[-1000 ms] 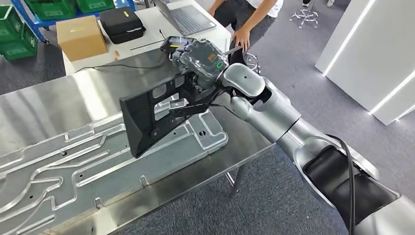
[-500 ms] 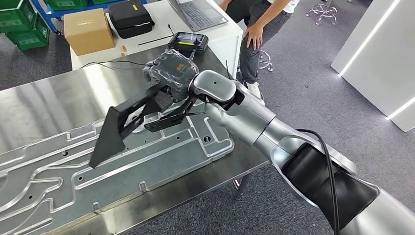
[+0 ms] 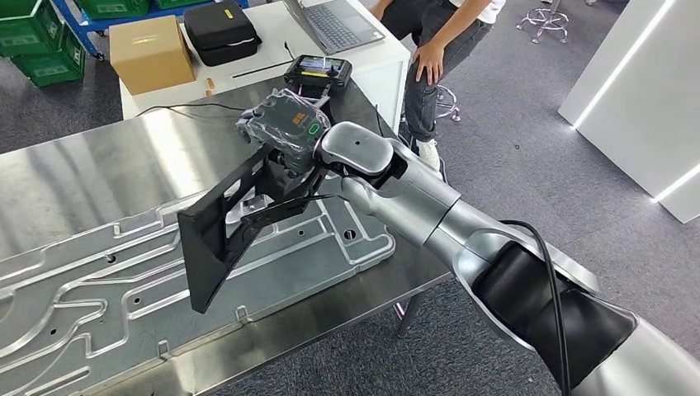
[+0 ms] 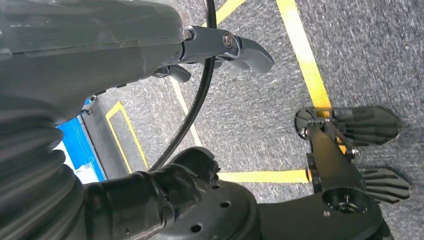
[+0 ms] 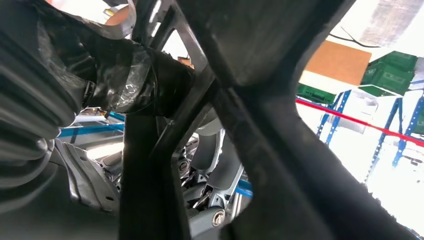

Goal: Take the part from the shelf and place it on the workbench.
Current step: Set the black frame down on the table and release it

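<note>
The part (image 3: 221,235), a black plastic frame with cut-out openings, hangs tilted over the counter (image 3: 91,177), its broad flat end lowest and nearest the front edge. The right hand (image 3: 285,124) grips it at the upper end, fingers wrapped round one of the frame's bars; from the wrist view the dark fingers (image 5: 135,75) are closed tight about a strut of the part (image 5: 260,125). Whether the low corner touches the surface or hangs just above it, I cannot tell.

Under the part lies a big grey metal plate (image 3: 107,289) with pressed channels and holes, covering much of the steel counter. The silver right arm (image 3: 429,206) reaches in across the counter's front corner.

The left hand (image 4: 220,45) hangs down over grey carpet marked with yellow tape (image 4: 305,60); its fingers are stretched out and hold nothing.

Behind the counter stands a white table (image 3: 248,58). On it sit a cardboard box (image 3: 148,51), a black case (image 3: 219,29), a laptop (image 3: 334,23) and a handheld controller (image 3: 318,70) with a lit screen, right at the near edge by the hand. A person (image 3: 437,41) in dark trousers sits at the table's corner, one hand resting on the knee. Green crates (image 3: 37,41) on a blue rack fill the far left corner, and a stool (image 3: 545,18) stands further back on the carpet.
</note>
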Controlling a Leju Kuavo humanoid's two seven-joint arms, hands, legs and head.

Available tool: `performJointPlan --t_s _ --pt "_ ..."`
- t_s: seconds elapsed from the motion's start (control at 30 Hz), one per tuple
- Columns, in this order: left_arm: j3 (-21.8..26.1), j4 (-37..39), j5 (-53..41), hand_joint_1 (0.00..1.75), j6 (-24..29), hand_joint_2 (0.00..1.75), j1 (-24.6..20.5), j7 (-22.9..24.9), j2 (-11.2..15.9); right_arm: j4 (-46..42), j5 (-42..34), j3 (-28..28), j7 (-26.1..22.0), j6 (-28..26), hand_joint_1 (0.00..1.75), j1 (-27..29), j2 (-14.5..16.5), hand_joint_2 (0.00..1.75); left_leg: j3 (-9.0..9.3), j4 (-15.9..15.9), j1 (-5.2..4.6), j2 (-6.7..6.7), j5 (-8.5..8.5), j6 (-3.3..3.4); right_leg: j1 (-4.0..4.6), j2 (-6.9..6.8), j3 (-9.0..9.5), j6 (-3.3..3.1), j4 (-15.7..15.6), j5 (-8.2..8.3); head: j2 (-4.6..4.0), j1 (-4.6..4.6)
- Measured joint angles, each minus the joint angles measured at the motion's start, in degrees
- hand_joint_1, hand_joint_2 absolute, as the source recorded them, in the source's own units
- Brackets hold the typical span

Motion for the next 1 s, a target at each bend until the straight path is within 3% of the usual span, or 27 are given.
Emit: performJointPlan --t_s 0.43,0.57,0.73,1.0 --pt "0.1 0.0 0.6 0.0 -0.5 1.75 0.0 0.5 0.0 0.5 -0.5 0.1 1.2 1.6 1.75 0.0 0.1 1.75 0.01 0.1 -0.08 0.0 -0.04 0.02 -0.22 -0.02 0.17 0.04 -0.2 0.02 0.0 0.0" --pt "1.2 0.0 2.7 0.0 -2.4 1.75 -0.9 4.5 0.2 9.5 -0.9 0.2 4.9 9.2 1.75 0.6 1.3 1.75 0.37 0.0 -0.08 -0.05 -0.14 0.04 -0.18 -0.09 0.65 0.13 -0.4 -0.05 0.0 0.01" --pt "1.4 -0.1 2.9 0.0 -3.0 1.75 -2.0 6.0 0.5 19.3 0.4 0.8 7.0 12.2 1.75 0.9 3.1 1.75 0.81 0.0 -0.11 -0.07 -0.22 0.06 -0.21 -0.13 1.1 0.24 -0.4 -0.14 0.0 0.01" --pt "1.4 -0.2 3.1 0.0 -3.0 1.75 -2.6 6.4 0.6 24.1 1.7 1.4 9.6 15.0 1.75 -0.9 4.0 1.75 1.55 0.0 -0.14 -0.1 -0.34 0.12 -0.07 -0.17 1.99 0.37 -0.7 -0.23 0.0 0.01"
